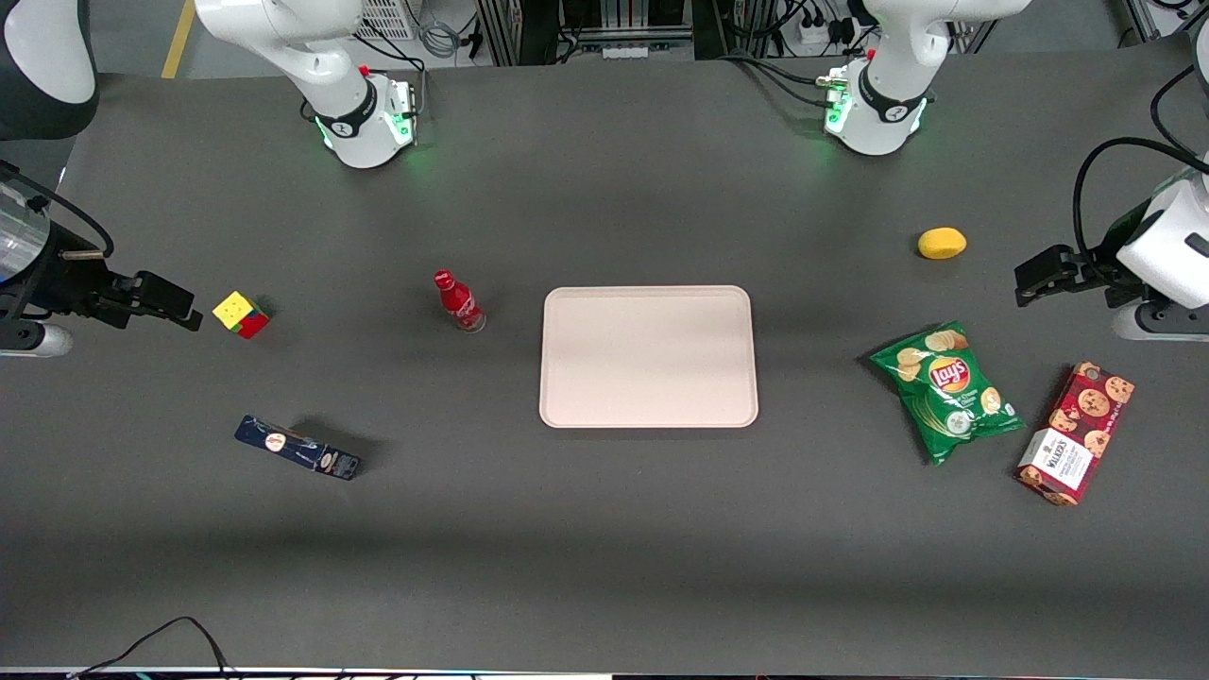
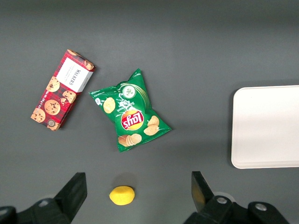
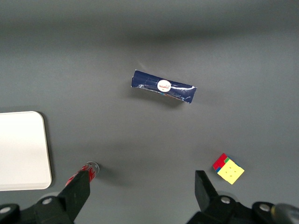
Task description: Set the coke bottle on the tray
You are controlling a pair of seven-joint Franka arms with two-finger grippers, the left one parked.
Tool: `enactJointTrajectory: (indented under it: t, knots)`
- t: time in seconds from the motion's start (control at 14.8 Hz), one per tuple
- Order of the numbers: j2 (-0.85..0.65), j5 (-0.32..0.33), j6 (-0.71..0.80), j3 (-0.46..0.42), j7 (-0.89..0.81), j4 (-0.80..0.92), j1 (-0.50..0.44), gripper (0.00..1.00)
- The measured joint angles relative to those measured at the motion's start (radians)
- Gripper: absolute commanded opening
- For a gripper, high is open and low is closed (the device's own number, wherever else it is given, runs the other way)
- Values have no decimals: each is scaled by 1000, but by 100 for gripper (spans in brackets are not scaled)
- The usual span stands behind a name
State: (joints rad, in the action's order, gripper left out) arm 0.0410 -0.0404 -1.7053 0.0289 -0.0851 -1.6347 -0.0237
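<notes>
The coke bottle, small and red with a red cap, stands upright on the table beside the tray, on the side toward the working arm's end. The pale cream-pink tray lies flat with nothing on it. My gripper hovers near the working arm's end of the table, close to a colour cube and well apart from the bottle. In the right wrist view the gripper is open with only bare table between its fingers; one finger covers part of the bottle, and a corner of the tray shows.
A colour cube sits beside the gripper. A dark blue packet lies nearer the front camera. Toward the parked arm's end lie a yellow lemon, a green chips bag and a red cookie box.
</notes>
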Motion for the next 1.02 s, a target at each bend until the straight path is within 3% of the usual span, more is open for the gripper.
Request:
enactJointTrajectory:
  t: [1.02]
  knots:
    - [2, -8, 54, -14, 6, 0, -28, 100]
